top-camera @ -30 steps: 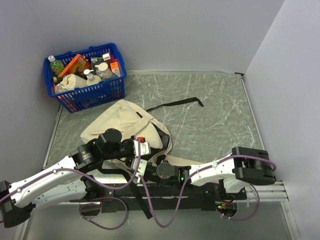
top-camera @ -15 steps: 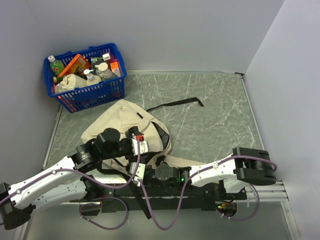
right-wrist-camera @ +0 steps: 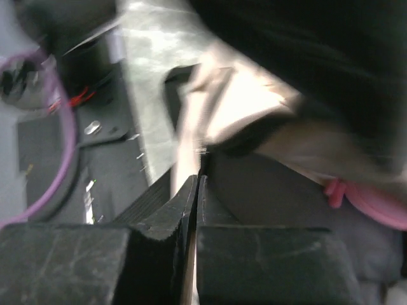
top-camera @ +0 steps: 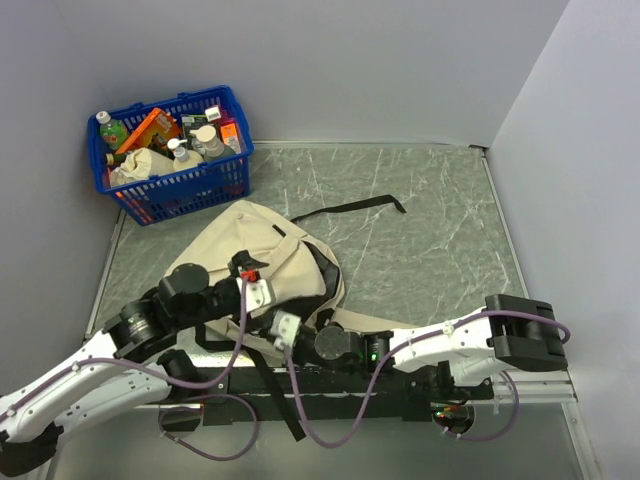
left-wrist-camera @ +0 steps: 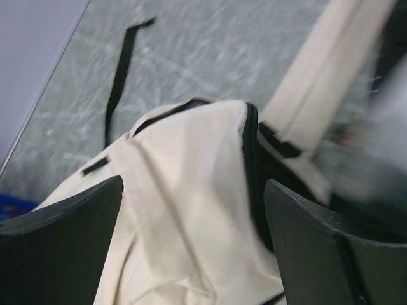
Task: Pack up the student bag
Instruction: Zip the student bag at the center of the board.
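Note:
The student bag (top-camera: pixel 250 240), cream fabric with a dark opening (top-camera: pixel 322 268), lies at the table's near left. One black strap (top-camera: pixel 352 208) trails away from it toward the back. My left gripper (top-camera: pixel 254 283) hovers over the bag's near side. In the left wrist view it (left-wrist-camera: pixel 193 190) is open, with cream bag cloth (left-wrist-camera: pixel 184 190) below the gap and nothing held. My right gripper (top-camera: pixel 284 326) is at the bag's near edge. In the right wrist view it (right-wrist-camera: pixel 198 185) is shut, and a thin pale strip of bag fabric (right-wrist-camera: pixel 186 152) runs in between the pads.
A blue plastic basket (top-camera: pixel 232 158) full of bottles and packets stands at the back left corner. Something pink (right-wrist-camera: pixel 356 198) shows inside the bag in the right wrist view. Grey walls close in the back and right. The arms' base rail (top-camera: pixel 330 385) runs along the near edge.
My left gripper opened and rose slightly to the left over the bag. My right gripper shut at the bag's near edge and shifted slightly right.

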Controlling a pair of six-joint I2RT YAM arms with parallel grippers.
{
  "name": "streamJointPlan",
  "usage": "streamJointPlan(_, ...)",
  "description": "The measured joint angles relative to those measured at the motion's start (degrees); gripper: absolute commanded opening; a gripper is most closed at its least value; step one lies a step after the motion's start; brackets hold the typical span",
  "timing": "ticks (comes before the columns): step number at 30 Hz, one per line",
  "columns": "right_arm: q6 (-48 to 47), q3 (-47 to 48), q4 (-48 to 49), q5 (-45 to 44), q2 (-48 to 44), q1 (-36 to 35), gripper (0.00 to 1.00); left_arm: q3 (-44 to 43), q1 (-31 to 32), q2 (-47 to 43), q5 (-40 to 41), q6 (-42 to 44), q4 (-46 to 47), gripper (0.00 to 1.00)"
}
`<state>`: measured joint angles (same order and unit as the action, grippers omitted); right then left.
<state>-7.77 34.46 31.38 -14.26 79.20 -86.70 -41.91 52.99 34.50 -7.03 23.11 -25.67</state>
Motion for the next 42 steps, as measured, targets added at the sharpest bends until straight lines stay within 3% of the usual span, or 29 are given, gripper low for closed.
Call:
streamJointPlan(6, 7.5, 0.1, 1.2, -5.4, 0.0, 2.5, 0.00, -5.9, 1.3, -0.1, -8.7, -4.6, -2.5, 0.96)
streamJointPlan(12, 10.1, 0.2, 0.7, -6.3, 0.0, 2.6, 0.00, -5.6, 1.3, -1.4, -7.0, -7.3, -2.0, 0.97)
streamJointPlan(17, 11.4, 0.2, -2.5, -6.3, -0.9, 2.3, 0.00, 1.7, 0.7, -7.7, -4.0, -4.0, -2.8, 0.99)
streamJointPlan(24, 13.5, 0.2, -7.1, -6.6, -5.5, 1.7, 0.00, 3.8, -2.1, -7.2, -5.2, 3.9, -10.6, 0.96)
streamJointPlan(30, 14.6, 0.2, -10.1, -7.4, -8.0, 1.7, 0.00, 4.7, -4.0, -3.3, -6.8, 12.0, -14.4, 0.82)
streamJointPlan(36, 15.9, 0.2, -13.0, -8.3, -9.1, 1.6, 0.00, 4.7, -4.3, 1.0, -9.6, 18.5, -16.2, 0.78)
streamJointPlan(38, 16.3, 0.2, -14.1, -9.0, -10.2, 1.6, 0.00, 4.7, -4.3, 1.3, -10.7, 20.3, -16.4, 0.70)
streamJointPlan(40, 17.0, 0.1, -15.4, -9.7, -11.2, 1.6, 0.00, 4.7, -4.3, 1.8, -11.7, 21.6, -16.4, 0.55)
streamJointPlan(42, 17.4, 0.1, -16.8, -10.3, -12.1, 1.5, 0.00, 4.7, -4.3, 2.6, -12.3, 22.8, -16.4, 0.49)
